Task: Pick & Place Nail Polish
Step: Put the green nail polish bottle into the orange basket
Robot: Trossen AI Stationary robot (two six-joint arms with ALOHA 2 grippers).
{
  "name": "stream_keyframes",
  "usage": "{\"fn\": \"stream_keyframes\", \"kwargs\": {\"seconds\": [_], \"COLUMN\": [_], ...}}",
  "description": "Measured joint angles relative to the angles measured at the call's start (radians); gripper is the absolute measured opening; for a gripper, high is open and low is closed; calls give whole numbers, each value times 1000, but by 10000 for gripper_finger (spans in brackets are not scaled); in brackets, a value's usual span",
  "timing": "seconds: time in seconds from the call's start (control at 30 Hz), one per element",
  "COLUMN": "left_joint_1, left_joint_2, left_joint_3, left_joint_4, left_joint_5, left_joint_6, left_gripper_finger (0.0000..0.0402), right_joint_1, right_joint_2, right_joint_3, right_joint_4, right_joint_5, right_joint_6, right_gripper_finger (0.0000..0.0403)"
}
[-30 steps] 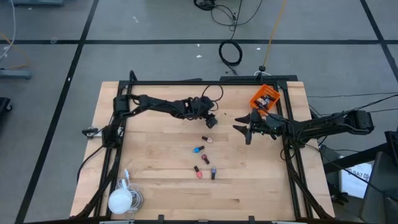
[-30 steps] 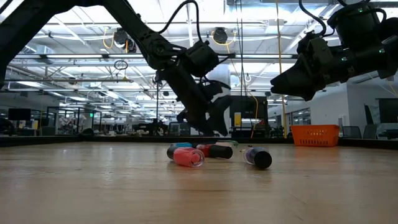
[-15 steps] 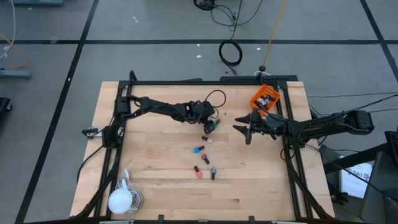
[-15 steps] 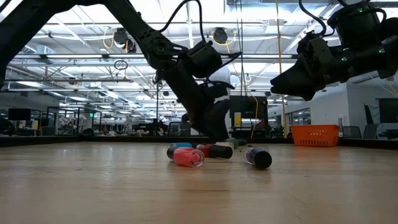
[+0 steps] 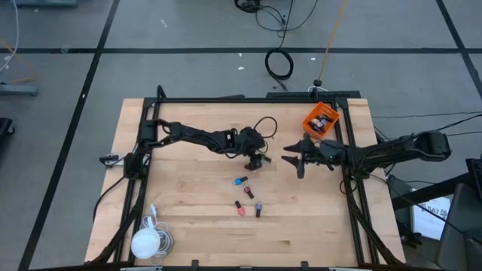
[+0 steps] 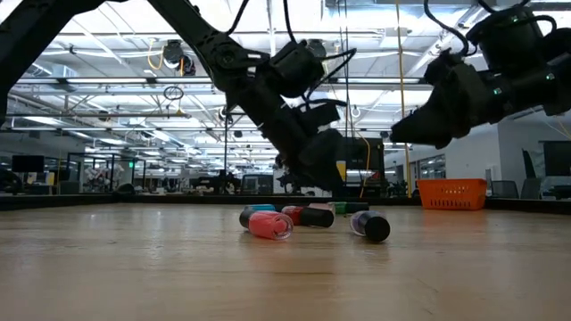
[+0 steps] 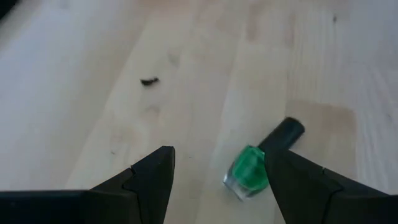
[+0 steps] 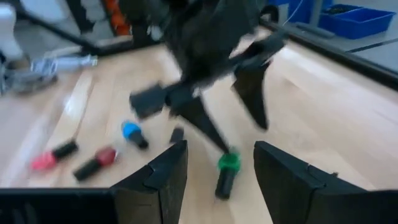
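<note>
A green nail polish bottle [image 7: 250, 172] with a dark cap [image 7: 284, 133] lies on its side on the wooden table. My left gripper [image 7: 217, 169] is open and slants down over it, one finger on each side, the bottle close to one of them. In the high view the gripper [image 5: 258, 159] hides part of the bottle. Nearer the front lie a blue bottle [image 5: 239, 181], a dark red one [image 5: 249, 193], a pink one [image 5: 240, 210] and a purple one [image 5: 257, 210]. My right gripper [image 5: 295, 156] hangs open above the table to the right, with nothing between its fingers. My left gripper has one finger [image 7: 292, 180] right beside the green bottle's glass body [image 7: 260, 174]. I cannot tell whether it touches. The bottle lies flat on the table.
An orange bin [image 5: 320, 119] holding bottles stands at the far right corner. A white round object with a cord [image 5: 148, 241] lies at the near left. Black frame rails [image 5: 241, 99] run along the table's far, left and right sides.
My left gripper has swung toward the table's near and right side, coming over the green bottle, and has rolled about its own axis. Its fingers stay open. The green bottle has shifted and turned; the other bottles lie where they were.
</note>
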Motion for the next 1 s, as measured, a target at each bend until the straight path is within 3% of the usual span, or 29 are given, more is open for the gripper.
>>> {"fn": "stream_keyframes", "kwargs": {"seconds": [0.2,0.6,0.83,1.0], "left_joint_1": [9,10,10,10], "left_joint_2": [-87,-179,-175,-175], "left_joint_3": [0,0,0,0], "left_joint_4": [8,-9,-39,-44], "left_joint_5": [-4,-5,-7,-7], "left_joint_6": [2,23,23,23], "left_gripper_finger": [243,243,243,243], "right_joint_1": [14,13,8,-13], "right_joint_2": [172,583,724,755], "right_joint_3": [37,240,314,318], "right_joint_4": [10,11,24,24], "right_joint_5": [79,37,26,25], "right_joint_6": [-11,-74,-96,-80], "right_gripper_finger": [171,172,171,171]}}
